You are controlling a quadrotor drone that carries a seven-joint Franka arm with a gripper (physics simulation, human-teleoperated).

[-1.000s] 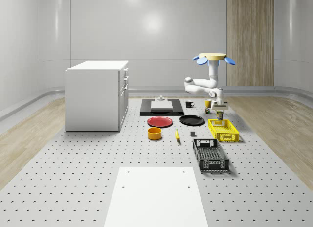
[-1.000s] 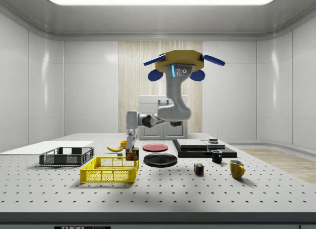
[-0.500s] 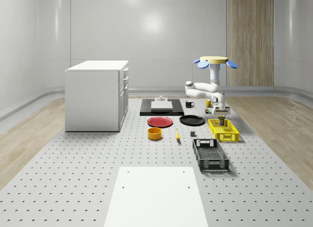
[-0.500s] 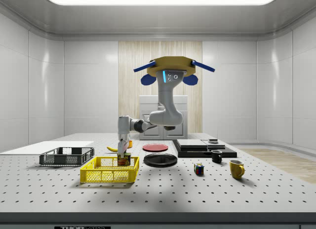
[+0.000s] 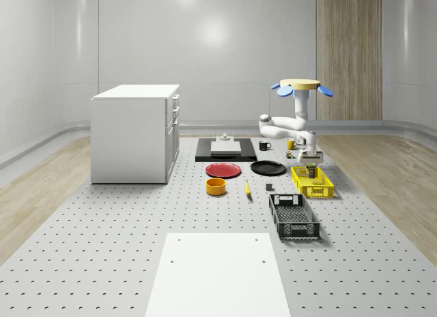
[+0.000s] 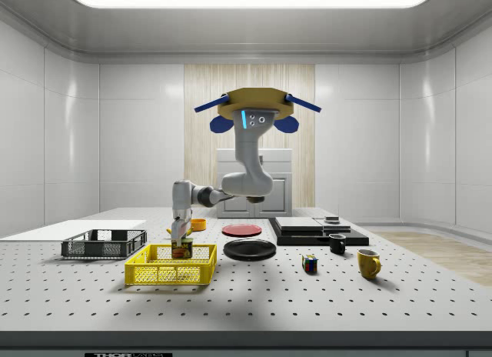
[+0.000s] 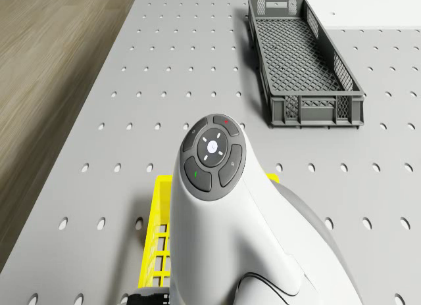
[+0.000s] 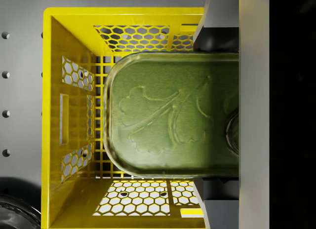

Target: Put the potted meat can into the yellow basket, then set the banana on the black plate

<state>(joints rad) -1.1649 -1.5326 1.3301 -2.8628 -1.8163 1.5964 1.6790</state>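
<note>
Whole-scene view: the drone with the tan disc body and blue rotors [image 5: 301, 85] hovers above the far end of the yellow plastic mesh basket [image 5: 313, 182], on the right side of the grey perforated surface [image 5: 136, 221]. Its white arm bends down so the pincer [image 5: 311, 164] hangs right over the basket's far end. The flat round black plate [image 5: 268, 168] sits just left of the basket, and the small yellow banana [image 5: 247, 188] lies nearer the camera, between the orange bowl [image 5: 216, 186] and the basket, well apart from the plate.

Side view: the drone [image 6: 257, 111] floats clear of the surface, and the pincer [image 6: 181, 245] hangs over the opening of the yellow basket [image 6: 171, 265], clamped on the greenish potted meat can [image 6: 182, 250], whose top is above the rim line here.

Drone view: the white arm's wrist with its grey button pad [image 7: 213, 152] covers most of the yellow basket [image 7: 158, 239]; the dark grey crate [image 7: 300, 62] lies beyond.

Wrist view: the can's green embossed top [image 8: 170, 115] sits squeezed between the two grey fingers [image 8: 217, 21], with the basket's honeycomb walls [image 8: 74, 115] around it. Can't tell if the can touches the basket floor.
</note>
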